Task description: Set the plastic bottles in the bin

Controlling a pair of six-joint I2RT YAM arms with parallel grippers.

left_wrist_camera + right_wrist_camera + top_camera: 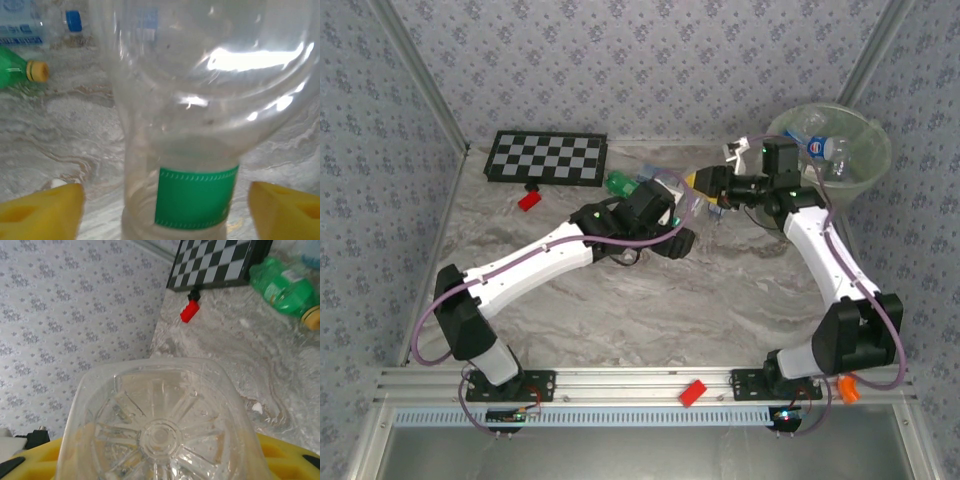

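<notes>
The left pincer [160, 212] stands wide, its yellow fingers [42, 212] apart from the clear bottle [200, 110] with the green band between them. The right pincer [165, 460] grips that bottle's base. All this is mid-bench [670, 300], near the bin [867, 175], which already holds bottles [825, 148]. A green bottle [620, 183] lies beside the chequered board [548, 157].

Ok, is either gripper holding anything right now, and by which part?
The right gripper holds the clear bottle by its base end. The left gripper is open, its fingers standing clear of the green-labelled narrow end.
</notes>
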